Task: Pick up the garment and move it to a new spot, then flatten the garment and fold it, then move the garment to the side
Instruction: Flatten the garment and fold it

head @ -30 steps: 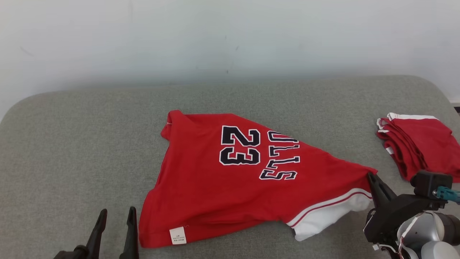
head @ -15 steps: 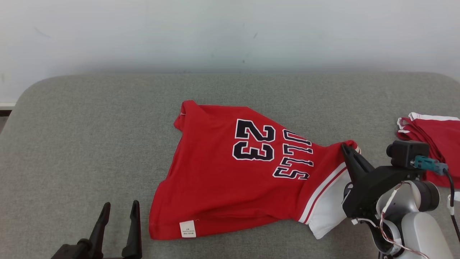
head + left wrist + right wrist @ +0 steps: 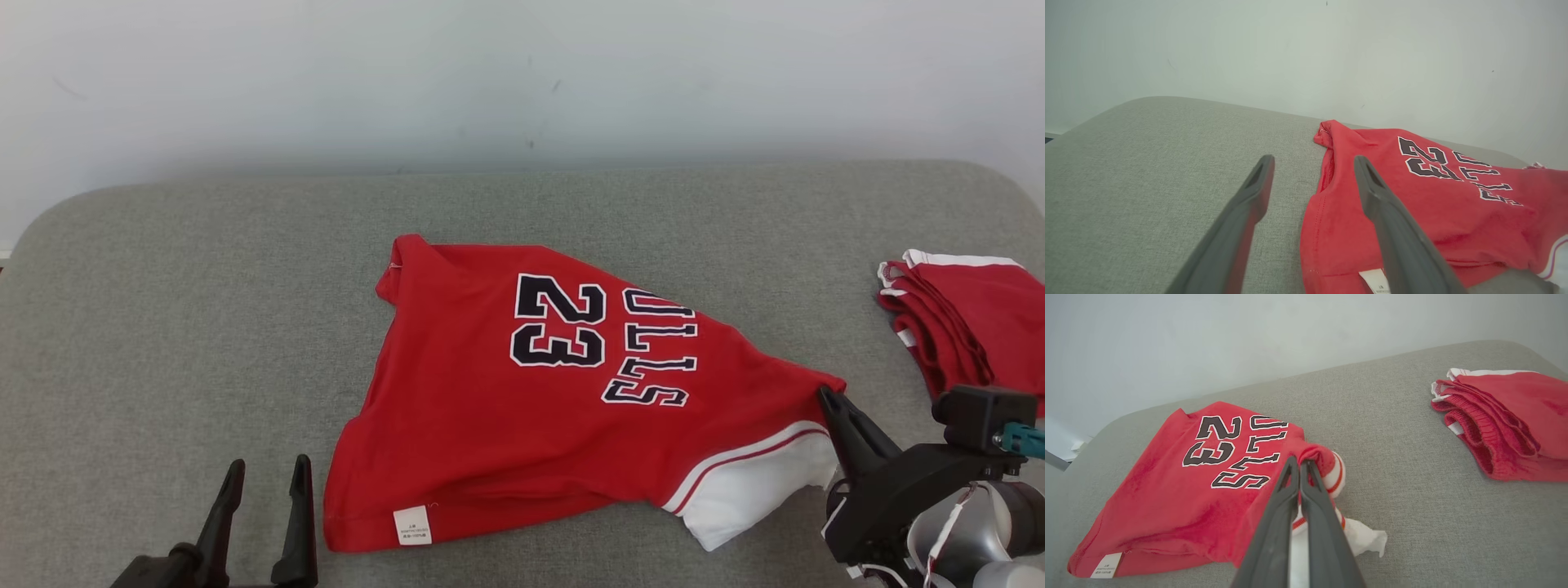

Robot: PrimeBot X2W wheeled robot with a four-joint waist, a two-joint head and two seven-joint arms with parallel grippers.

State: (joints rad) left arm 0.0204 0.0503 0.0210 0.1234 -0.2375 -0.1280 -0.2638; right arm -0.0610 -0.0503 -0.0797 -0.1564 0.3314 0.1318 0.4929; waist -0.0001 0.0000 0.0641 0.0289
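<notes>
The garment (image 3: 522, 416) is a red jersey with "23" in dark print and a white hem band, lying partly spread on the grey padded surface (image 3: 163, 327). My right gripper (image 3: 824, 395) is shut on its right corner, which is pulled taut. In the right wrist view the right gripper (image 3: 1299, 461) pinches bunched red and white cloth of the garment (image 3: 1180, 490). My left gripper (image 3: 265, 474) stands open just left of the garment's near left corner. In the left wrist view the left gripper (image 3: 1312, 161) has one finger over the edge of the garment (image 3: 1412, 196).
A folded pile of red clothes (image 3: 971, 327) with white trim lies at the right edge, also in the right wrist view as the folded pile (image 3: 1506, 416). A pale wall (image 3: 522, 82) rises behind the rounded far edge. Bare grey padding stretches left of the garment.
Holding the corner, my right gripper lifted it toward the jersey's middle, then drew it back out to the right and down. The head camera shifted meanwhile. The left gripper stayed put.
</notes>
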